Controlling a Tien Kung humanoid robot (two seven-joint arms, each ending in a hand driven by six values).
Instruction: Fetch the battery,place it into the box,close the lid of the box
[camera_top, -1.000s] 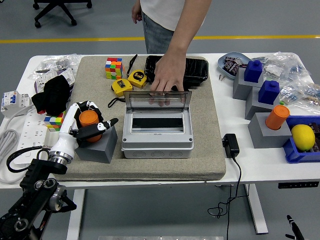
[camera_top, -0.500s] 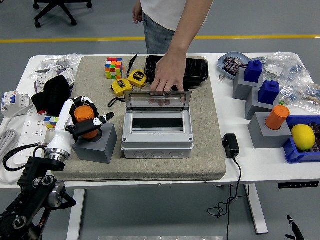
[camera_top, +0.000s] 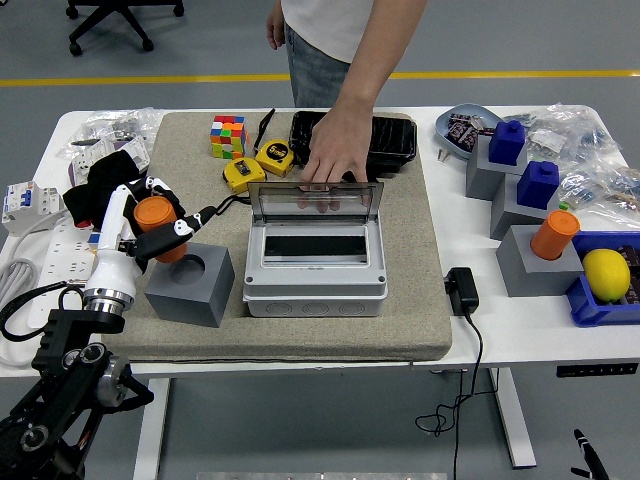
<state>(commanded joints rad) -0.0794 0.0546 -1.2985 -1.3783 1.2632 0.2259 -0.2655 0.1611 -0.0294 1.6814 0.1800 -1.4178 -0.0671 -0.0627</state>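
Observation:
My left hand (camera_top: 160, 225) is shut on an orange cylindrical battery (camera_top: 156, 220), held up and to the left of the grey block (camera_top: 190, 285), whose round socket now shows empty. The grey box (camera_top: 315, 270) sits mid-mat with its clear lid (camera_top: 315, 200) standing up at the back. A person's hand (camera_top: 335, 160) rests on the lid's top edge from the far side. My right fingertips show at the bottom right corner.
A Rubik's cube (camera_top: 227, 135), yellow tape measures (camera_top: 258, 163) and a black case (camera_top: 385, 140) lie behind the box. Grey blocks with blue (camera_top: 540, 182) and orange (camera_top: 553, 233) batteries stand right, beside a lemon (camera_top: 605, 273). A black charger (camera_top: 461, 288) lies right of the mat, power strips at left.
My left hand has lifted the orange battery out of the grey block's socket and carried it up and leftward. The person's hand stays on the lid.

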